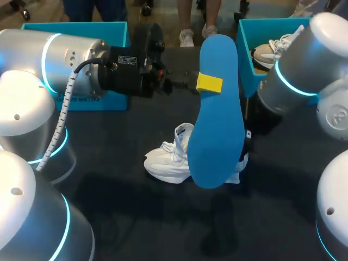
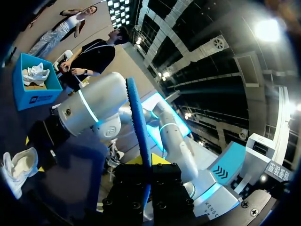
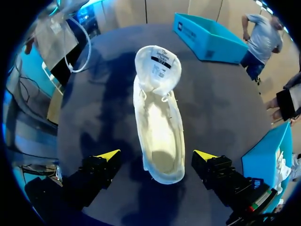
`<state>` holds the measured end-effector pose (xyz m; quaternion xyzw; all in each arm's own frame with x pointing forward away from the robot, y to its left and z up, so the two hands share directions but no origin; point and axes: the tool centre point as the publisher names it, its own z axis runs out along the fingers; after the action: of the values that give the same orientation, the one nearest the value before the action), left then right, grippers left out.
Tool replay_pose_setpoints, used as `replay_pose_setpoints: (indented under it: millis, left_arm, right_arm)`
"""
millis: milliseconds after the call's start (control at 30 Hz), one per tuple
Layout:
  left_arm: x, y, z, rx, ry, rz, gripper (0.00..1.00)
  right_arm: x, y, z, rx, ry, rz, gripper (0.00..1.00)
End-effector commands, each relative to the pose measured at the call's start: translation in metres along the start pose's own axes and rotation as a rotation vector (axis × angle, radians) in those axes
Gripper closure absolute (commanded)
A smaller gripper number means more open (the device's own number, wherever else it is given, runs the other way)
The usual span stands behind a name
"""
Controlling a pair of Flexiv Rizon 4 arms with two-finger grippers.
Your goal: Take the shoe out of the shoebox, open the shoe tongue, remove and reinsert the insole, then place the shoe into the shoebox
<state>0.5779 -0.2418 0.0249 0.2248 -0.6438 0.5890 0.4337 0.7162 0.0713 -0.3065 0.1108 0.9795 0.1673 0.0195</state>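
A blue insole [image 1: 217, 114] hangs in the air above the table, pinched near its upper part by my left gripper [image 1: 209, 83]. From the left wrist the insole [image 2: 139, 127] shows edge-on, rising from between that gripper's shut fingers [image 2: 146, 186]. The white shoe [image 1: 168, 157] lies on the dark table, partly behind the insole. My right gripper [image 3: 156, 155] is open, its yellow tips standing either side of the heel of the shoe [image 3: 157, 117] without touching it. The tongue [image 3: 157, 63] is folded forward and the inside is bare.
An empty teal shoebox [image 1: 76, 27] stands at the back left. A second teal box [image 1: 244, 49] at the back right holds another shoe [image 1: 269, 51]. My right arm [image 1: 293, 70] crosses in front of that box.
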Motion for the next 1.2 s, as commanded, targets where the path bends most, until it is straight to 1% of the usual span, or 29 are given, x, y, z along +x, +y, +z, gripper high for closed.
replay_pose_setpoints:
  millis: [33, 133, 367, 700, 767, 1200]
  left_arm:
    - [0.0001, 0.0019, 0.0005, 0.004, -0.001, 0.0, 1.0]
    - [0.0001, 0.0019, 0.0005, 0.004, -0.001, 0.0, 1.0]
    - [0.0001, 0.0019, 0.0005, 0.004, -0.001, 0.0, 1.0]
    - [0.0001, 0.0019, 0.0005, 0.004, -0.001, 0.0, 1.0]
    - [0.0001, 0.0019, 0.0005, 0.004, -0.001, 0.0, 1.0]
    - [0.0001, 0.0019, 0.0005, 0.004, -0.001, 0.0, 1.0]
  right_arm:
    - [-0.0014, 0.0089, -0.0062, 0.148, 0.005, -0.004, 0.0]
    - [-0.0028, 0.0104, -0.0054, 0.164, 0.002, -0.035, 0.0]
    - [-0.0039, 0.0087, -0.005, 0.177, -0.003, -0.044, 0.0]
    - [-0.0033, 0.0042, -0.0023, 0.163, 0.01, -0.054, 0.0]
    - [-0.0037, 0.0023, -0.002, 0.156, 0.016, -0.023, 0.0]
    - [-0.0037, 0.0023, -0.002, 0.156, 0.016, -0.023, 0.0]
